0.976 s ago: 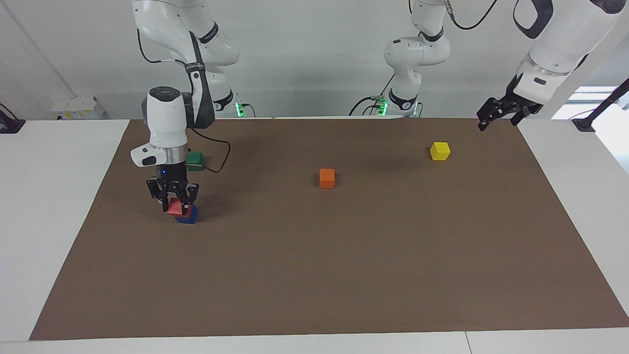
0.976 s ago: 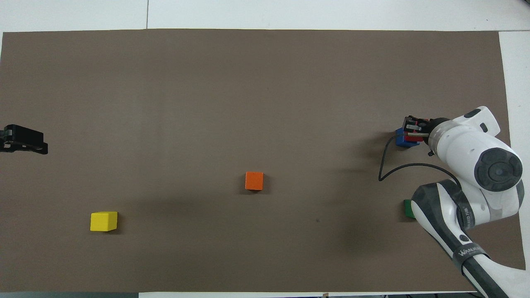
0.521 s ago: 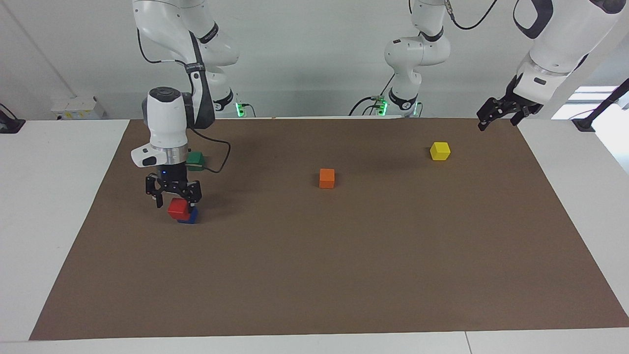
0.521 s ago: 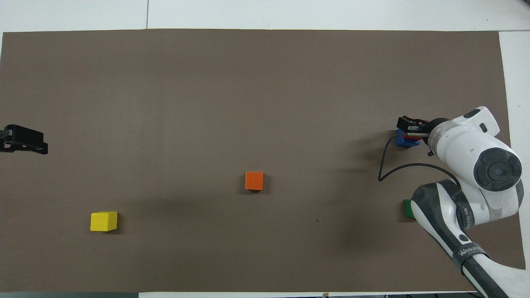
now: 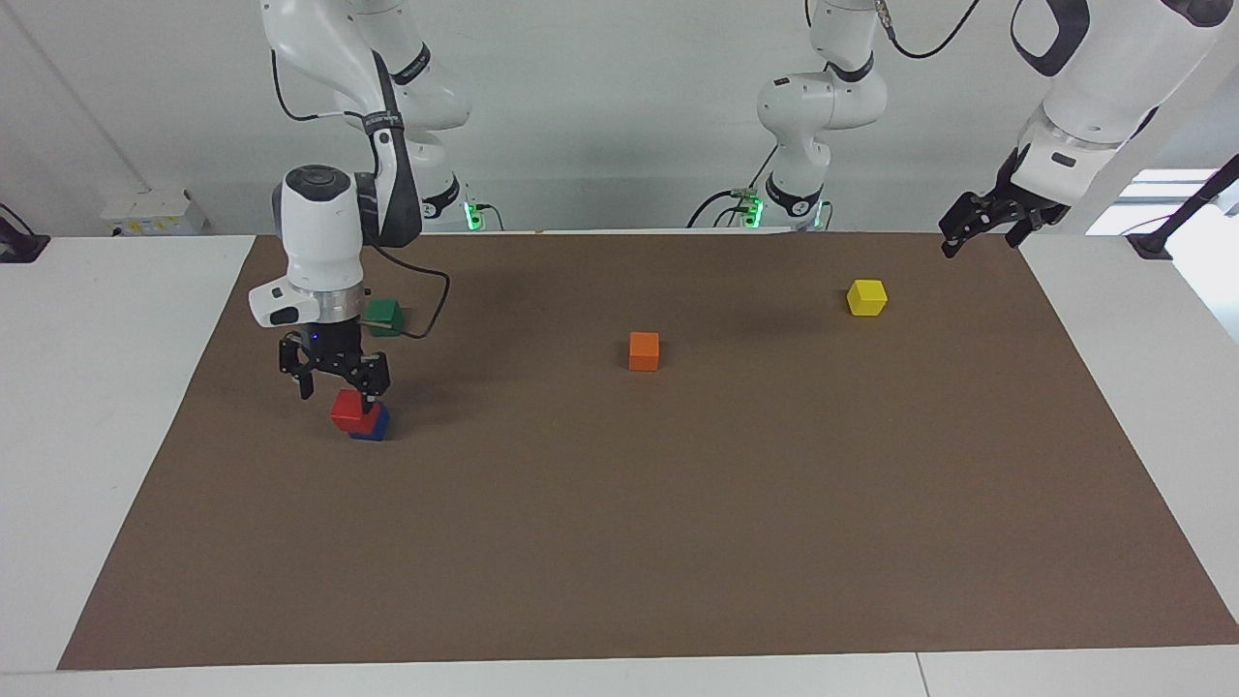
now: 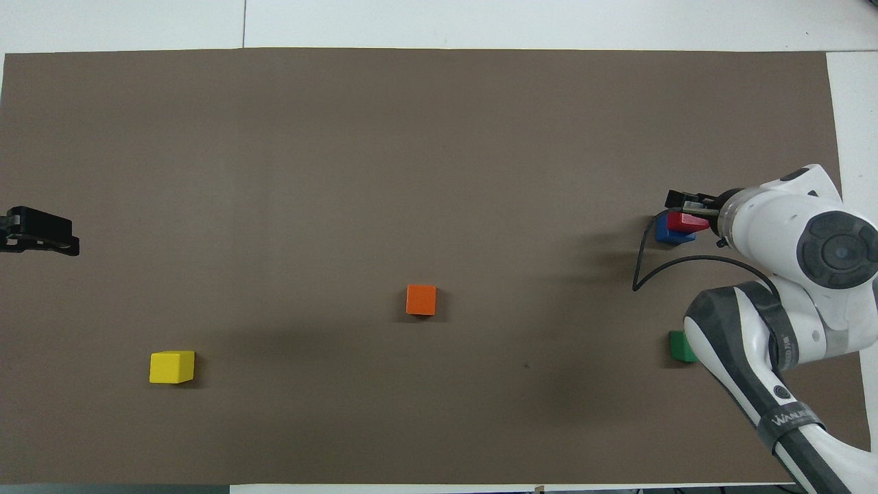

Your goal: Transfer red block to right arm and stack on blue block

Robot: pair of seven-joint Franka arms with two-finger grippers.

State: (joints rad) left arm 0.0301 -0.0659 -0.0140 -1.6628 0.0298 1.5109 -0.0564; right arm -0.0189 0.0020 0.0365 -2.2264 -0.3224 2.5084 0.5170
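The red block [image 5: 349, 409] rests on the blue block [image 5: 377, 427], set off a little toward the right arm's end of the table. Both show in the overhead view, red [image 6: 686, 221] on blue [image 6: 667, 235]. My right gripper [image 5: 336, 386] is open and empty just above the red block, not touching it; it also shows in the overhead view [image 6: 688, 204]. My left gripper [image 5: 980, 235] waits open and empty in the air over the middle of the mat's edge at the left arm's end, and shows at the edge of the overhead view [image 6: 40, 232].
An orange cube [image 5: 644, 350] lies mid-mat. A yellow cube [image 5: 866, 297] lies toward the left arm's end. A green cube [image 5: 385, 316] lies nearer to the robots than the stack, partly hidden by the right arm. A black cable [image 6: 645, 274] hangs beside the stack.
My right gripper opened, let go of the red block on the blue block, and rose a little. The left arm has not moved.
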